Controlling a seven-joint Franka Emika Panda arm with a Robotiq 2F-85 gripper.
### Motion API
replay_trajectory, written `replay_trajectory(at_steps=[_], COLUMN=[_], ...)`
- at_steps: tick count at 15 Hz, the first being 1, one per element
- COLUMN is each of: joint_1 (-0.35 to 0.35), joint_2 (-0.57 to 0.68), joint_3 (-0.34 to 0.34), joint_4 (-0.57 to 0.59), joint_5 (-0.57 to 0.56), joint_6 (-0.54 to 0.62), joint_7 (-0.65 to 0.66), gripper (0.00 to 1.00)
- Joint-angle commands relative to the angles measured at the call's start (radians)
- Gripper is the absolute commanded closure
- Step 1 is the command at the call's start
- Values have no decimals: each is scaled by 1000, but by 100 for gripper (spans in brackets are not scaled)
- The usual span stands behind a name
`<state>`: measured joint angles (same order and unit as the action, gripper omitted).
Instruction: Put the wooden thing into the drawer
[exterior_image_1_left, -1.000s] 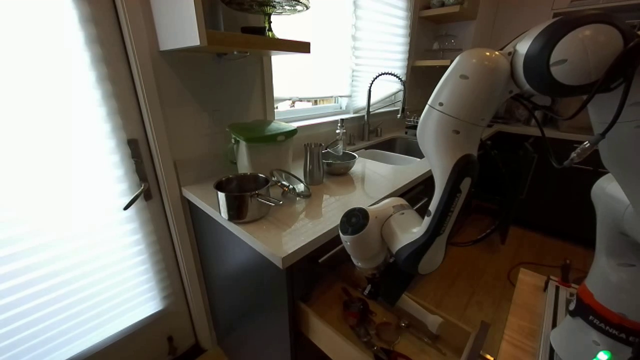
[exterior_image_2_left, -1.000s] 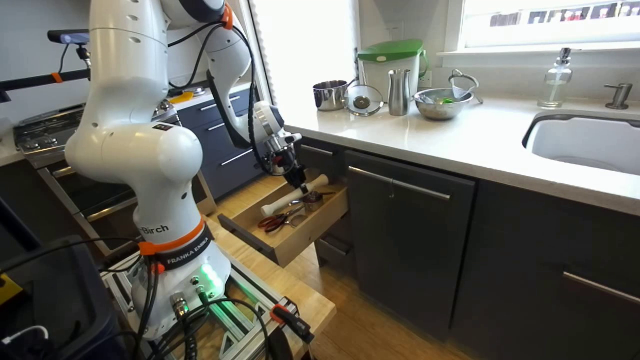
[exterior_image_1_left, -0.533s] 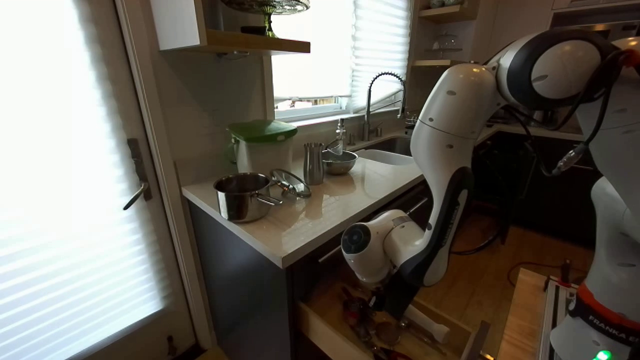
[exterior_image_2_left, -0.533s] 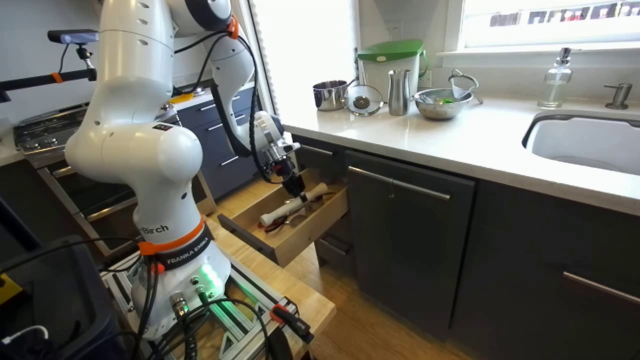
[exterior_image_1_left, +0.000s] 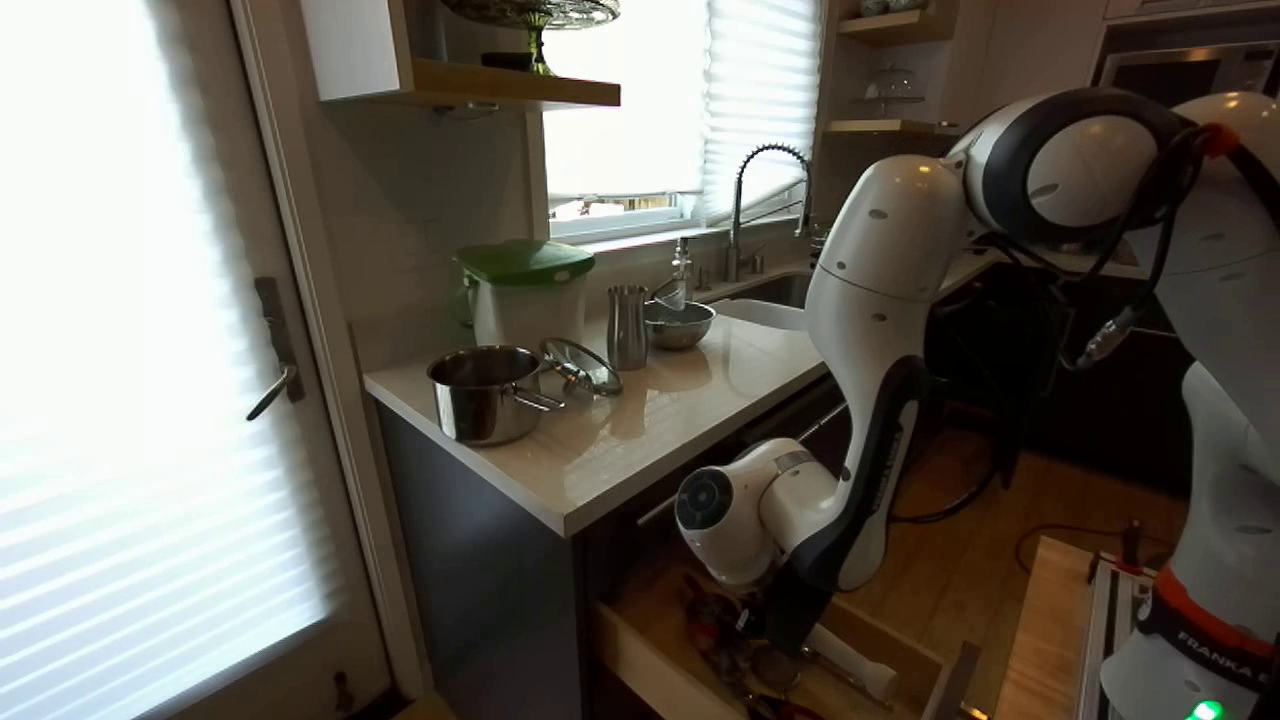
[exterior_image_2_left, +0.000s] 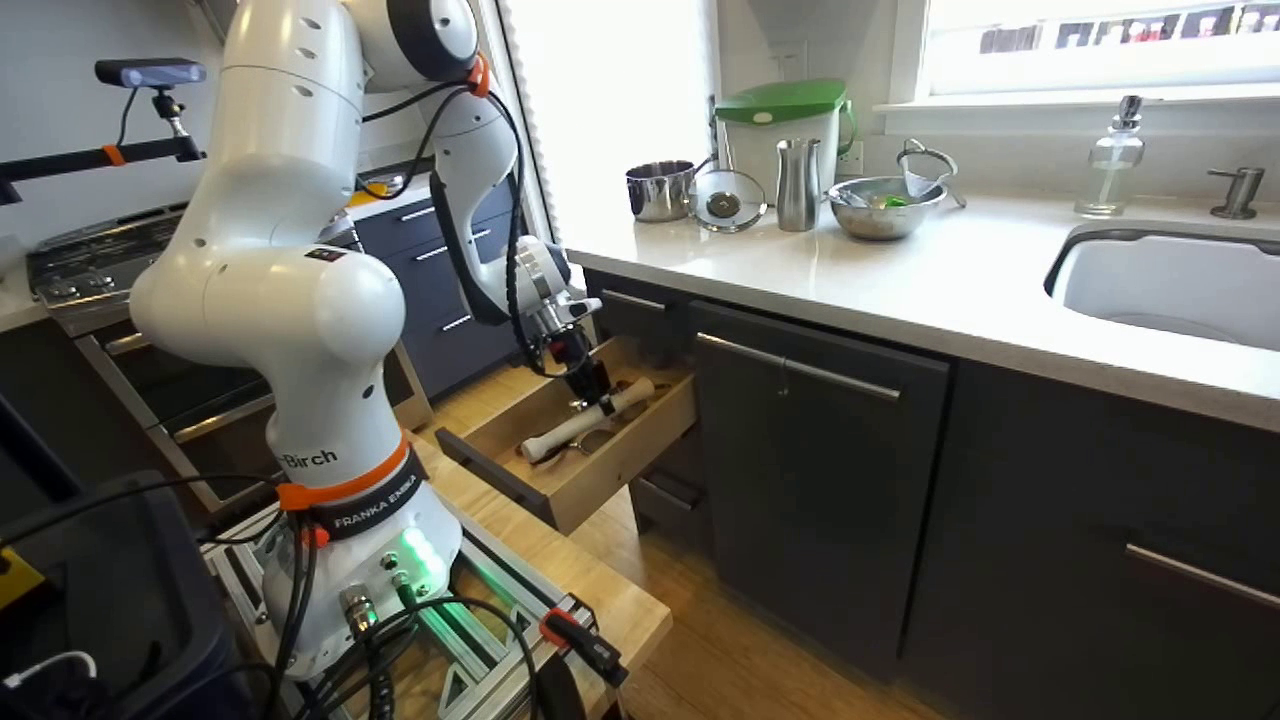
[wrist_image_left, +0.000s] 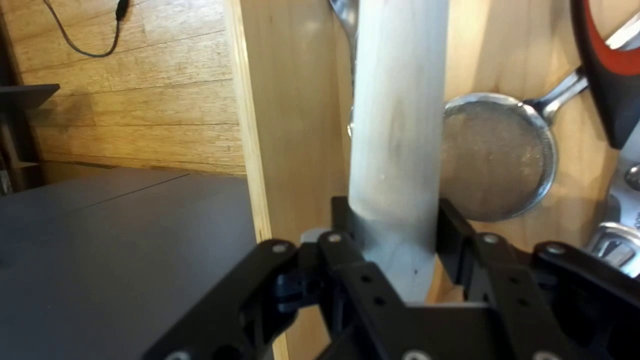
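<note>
The wooden thing, a pale tan rolling-pin-like stick, lies lengthwise within the open drawer's outline. It shows in both exterior views (exterior_image_1_left: 852, 662) (exterior_image_2_left: 560, 434) and runs up the middle of the wrist view (wrist_image_left: 400, 100). My gripper (exterior_image_2_left: 606, 402) is shut on it around its middle; in the wrist view the fingers (wrist_image_left: 392, 222) press on both its sides. The drawer has light wood walls (exterior_image_2_left: 622, 478) and a dark front; its side wall (wrist_image_left: 295, 100) is left of the stick in the wrist view. I cannot tell whether the stick touches the drawer bottom.
A round strainer (wrist_image_left: 495, 160) and red-black scissors (wrist_image_left: 607, 65) lie in the drawer beside the stick. Above is the counter edge (exterior_image_2_left: 800, 290) with a metal pot (exterior_image_2_left: 660, 192), lid, pitcher (exterior_image_2_left: 798, 185) and bowl. A dishwasher-like front (exterior_image_2_left: 815, 480) adjoins the drawer.
My gripper and the wooden thing have moved down together, lower into the drawer. In an exterior view, the stick now covers the scissors and cup more. The drawer has not moved.
</note>
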<state>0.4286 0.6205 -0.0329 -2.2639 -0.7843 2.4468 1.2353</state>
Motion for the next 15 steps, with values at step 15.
replay_trajectory(at_steps=[15], joint_1=[8], joint_2=[93], joint_3=[-18], joint_4=[78], joint_5=[-23], joint_6=[48], joint_7=[50], gripper=[81])
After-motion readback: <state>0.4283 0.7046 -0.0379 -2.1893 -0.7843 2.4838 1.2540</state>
